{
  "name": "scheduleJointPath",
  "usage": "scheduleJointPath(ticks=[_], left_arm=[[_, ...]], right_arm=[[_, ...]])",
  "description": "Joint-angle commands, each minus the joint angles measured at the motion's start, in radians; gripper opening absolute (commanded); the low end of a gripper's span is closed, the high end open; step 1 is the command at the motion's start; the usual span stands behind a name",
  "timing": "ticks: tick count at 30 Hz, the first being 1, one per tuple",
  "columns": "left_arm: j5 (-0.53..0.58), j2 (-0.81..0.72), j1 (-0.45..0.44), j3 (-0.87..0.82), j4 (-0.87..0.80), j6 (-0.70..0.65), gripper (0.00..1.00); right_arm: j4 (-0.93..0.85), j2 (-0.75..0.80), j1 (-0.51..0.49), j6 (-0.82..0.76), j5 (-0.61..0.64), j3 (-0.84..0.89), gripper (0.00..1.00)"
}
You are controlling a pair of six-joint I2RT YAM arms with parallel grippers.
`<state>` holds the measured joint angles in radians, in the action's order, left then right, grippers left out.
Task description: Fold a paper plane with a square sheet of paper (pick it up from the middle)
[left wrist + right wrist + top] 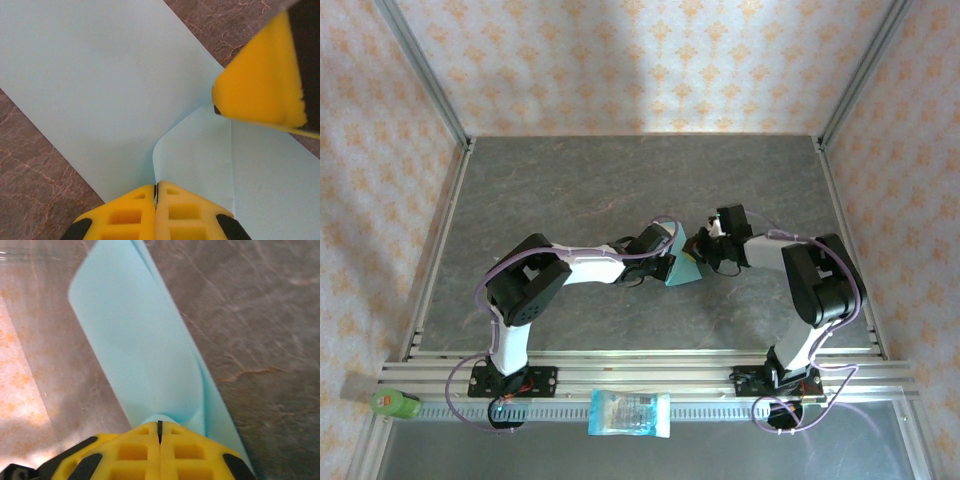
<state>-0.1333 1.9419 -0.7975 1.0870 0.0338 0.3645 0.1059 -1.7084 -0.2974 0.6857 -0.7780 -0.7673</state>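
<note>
The light teal-blue sheet of paper [683, 269] is folded and lies between both arms at the middle of the table. My left gripper [156, 187] is shut on one edge of the paper [100, 85], where a flap curls over beside the pads. My right gripper [160, 424] is shut on the middle of a long side of the paper [135, 340], which bulges and bends away from it. The right gripper's yellow fingers [260, 85] show at the upper right of the left wrist view, touching the sheet. From above, the left gripper [665, 258] and the right gripper [705, 250] flank the paper closely.
A blue-and-white printed plastic packet [630, 413] lies on the rail at the near edge. A green object [395, 404] sits at the near left corner. Grey tabletop [620, 180] stretches behind the arms; metal frame posts stand at the far corners.
</note>
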Motion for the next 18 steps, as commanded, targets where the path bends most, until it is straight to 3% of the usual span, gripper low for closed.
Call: scheduleJointPath(ticks=[1,6,18], left_arm=[[0.003,0.057,0.004,-0.013,-0.110,-0.019,0.00],[-0.001,0.060,0.004,-0.013,-0.110,-0.020,0.00],[0.003,0.056,0.004,-0.029,-0.107,-0.020,0.00]], right_arm=[[0.000,-0.028,0.003,-0.023,-0.005,-0.016,0.00],[-0.017,-0.080,0.022,-0.038,0.072,0.006,0.00],[0.017,-0.073,0.076,0.001,0.073,-0.011,0.00]])
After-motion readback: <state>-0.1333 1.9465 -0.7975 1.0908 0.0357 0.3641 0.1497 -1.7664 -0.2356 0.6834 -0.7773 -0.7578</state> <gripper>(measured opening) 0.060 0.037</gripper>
